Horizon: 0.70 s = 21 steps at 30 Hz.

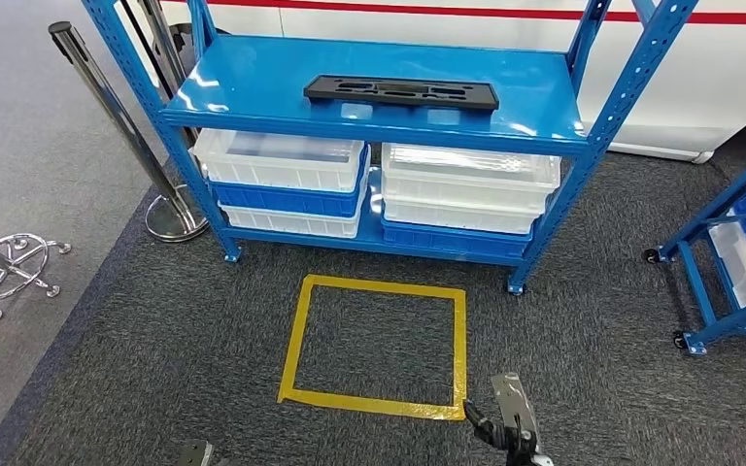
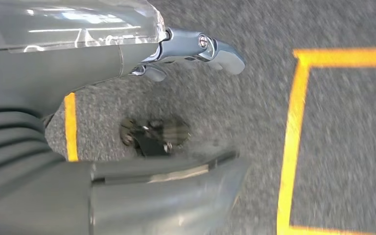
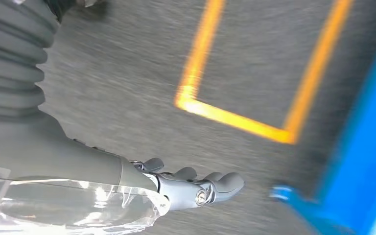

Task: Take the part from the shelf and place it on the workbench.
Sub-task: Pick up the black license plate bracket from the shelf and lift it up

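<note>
One black part (image 1: 400, 92) lies flat on the top board of the blue shelf (image 1: 253, 102) in the head view, long side across, nothing touching it. Under that board sit six stacked bins (image 1: 282, 160), clear over blue over clear on the left, two clear over blue on the right. On the grey carpet just in front of the shelf is a square of yellow tape (image 1: 294, 340). A chrome post (image 1: 107, 97) on a round base stands just left of the shelf, a chrome star-shaped base (image 1: 5, 267) lies further left, and a second blue rack (image 1: 729, 262) on wheels stands well to the right. The right hand (image 1: 510, 417) hangs low at the bottom edge, near the tape's near right corner, well apart from the part.

The left wrist view shows the left hand (image 2: 196, 49) over carpet beside the tape (image 2: 293, 137), fingers extended and apart, holding nothing.

The right wrist view, blurred, shows the right hand (image 3: 196, 188) with fingers loosely extended and nothing in them, above carpet with a tape corner (image 3: 191, 103) and a foot of the shelf (image 3: 362, 161) close by.
</note>
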Each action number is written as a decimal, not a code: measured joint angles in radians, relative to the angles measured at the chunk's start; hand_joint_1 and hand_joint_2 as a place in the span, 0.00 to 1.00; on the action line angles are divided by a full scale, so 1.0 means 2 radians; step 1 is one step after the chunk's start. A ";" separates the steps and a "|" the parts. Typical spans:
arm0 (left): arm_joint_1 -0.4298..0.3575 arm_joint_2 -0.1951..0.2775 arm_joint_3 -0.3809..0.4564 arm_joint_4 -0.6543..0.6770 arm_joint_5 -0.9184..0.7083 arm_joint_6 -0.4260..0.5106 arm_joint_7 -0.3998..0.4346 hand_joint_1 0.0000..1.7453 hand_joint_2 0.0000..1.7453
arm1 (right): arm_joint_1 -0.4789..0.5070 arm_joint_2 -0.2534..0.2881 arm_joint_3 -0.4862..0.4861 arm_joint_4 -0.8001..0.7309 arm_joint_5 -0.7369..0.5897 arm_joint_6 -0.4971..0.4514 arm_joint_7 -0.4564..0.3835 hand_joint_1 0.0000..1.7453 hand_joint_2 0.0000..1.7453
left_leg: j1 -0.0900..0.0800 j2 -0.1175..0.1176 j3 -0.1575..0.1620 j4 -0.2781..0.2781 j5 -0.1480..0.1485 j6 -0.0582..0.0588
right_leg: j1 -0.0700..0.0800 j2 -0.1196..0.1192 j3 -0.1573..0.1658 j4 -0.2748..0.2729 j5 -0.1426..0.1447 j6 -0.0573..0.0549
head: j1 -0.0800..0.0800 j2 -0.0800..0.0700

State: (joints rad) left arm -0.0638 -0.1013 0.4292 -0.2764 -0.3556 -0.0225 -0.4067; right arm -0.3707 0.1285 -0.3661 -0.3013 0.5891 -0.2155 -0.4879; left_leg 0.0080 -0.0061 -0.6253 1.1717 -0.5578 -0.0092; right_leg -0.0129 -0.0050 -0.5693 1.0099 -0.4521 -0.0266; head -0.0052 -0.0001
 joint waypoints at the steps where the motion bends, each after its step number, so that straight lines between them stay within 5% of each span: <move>1: -0.003 0.000 0.001 0.002 -0.005 -0.001 -0.001 0.00 0.00 | -0.011 0.003 0.006 -0.004 0.008 -0.005 -0.004 0.00 1.00 | 0.001 0.000 -0.016 0.033 -0.013 -0.002 | 0.000 0.000 -0.001 0.001 0.000 0.000 | 0.000 0.000; 3: -0.007 -0.001 0.003 0.005 -0.014 -0.004 -0.004 0.00 0.00 | -0.031 0.011 0.021 -0.011 0.024 -0.014 -0.013 0.00 1.00 | 0.002 0.000 -0.031 0.060 -0.011 -0.005 | 0.000 -0.001 -0.001 0.003 -0.001 0.000 | 0.000 0.000; 7: -0.018 -0.003 0.004 0.008 -0.030 -0.006 -0.007 0.00 0.00 | -0.069 0.024 0.062 -0.029 0.051 -0.037 -0.025 0.00 1.00 | 0.002 0.001 0.017 -0.053 0.051 -0.002 | 0.001 0.000 -0.002 0.009 -0.004 0.005 | 0.000 0.000; 12: -0.025 -0.009 0.005 0.011 -0.044 -0.006 -0.008 0.00 0.00 | -0.094 0.030 0.123 -0.047 0.092 -0.086 -0.023 0.00 1.00 | 0.002 0.000 0.026 -0.080 0.057 0.011 | 0.002 0.000 -0.007 0.014 -0.008 0.017 | 0.000 0.000; 14: -0.027 -0.010 0.005 0.012 -0.047 -0.007 -0.007 0.00 0.00 | -0.097 0.031 0.143 -0.057 0.112 -0.108 -0.015 0.00 1.00 | 0.003 0.001 0.027 -0.084 0.059 0.018 | 0.001 0.001 -0.023 0.047 -0.029 0.020 | 0.000 0.000; 17: -0.030 -0.013 0.005 0.013 -0.053 -0.009 -0.006 0.00 0.00 | -0.099 0.031 0.174 -0.070 0.148 -0.137 0.000 0.00 1.00 | 0.001 0.000 0.026 -0.083 0.058 0.021 | 0.001 0.001 -0.068 0.137 -0.065 0.023 | 0.000 0.000; 19: -0.030 -0.015 0.004 0.014 -0.058 -0.011 -0.005 0.00 0.00 | -0.101 0.031 0.195 -0.076 0.172 -0.154 0.010 0.00 1.00 | 0.001 0.000 0.027 -0.082 0.057 0.021 | 0.001 0.001 -0.072 0.137 -0.050 0.022 | 0.000 0.000; 21: -0.032 -0.019 0.004 0.014 -0.062 -0.014 -0.004 0.00 0.00 | -0.108 0.031 0.216 -0.083 0.194 -0.171 0.019 0.00 1.00 | 0.001 -0.001 0.028 -0.080 0.055 0.020 | 0.001 0.002 -0.045 0.075 -0.012 0.018 | 0.001 0.000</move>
State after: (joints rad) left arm -0.1274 -0.1386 0.4378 -0.2474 -0.4801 -0.0496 -0.4150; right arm -0.5865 0.1905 0.0663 -0.4664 0.9764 -0.5583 -0.4491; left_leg 0.0090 -0.0076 -0.5691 1.0124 -0.4487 0.0302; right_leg -0.0105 -0.0015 -0.6602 1.1600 -0.4760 0.0085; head -0.0042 -0.0003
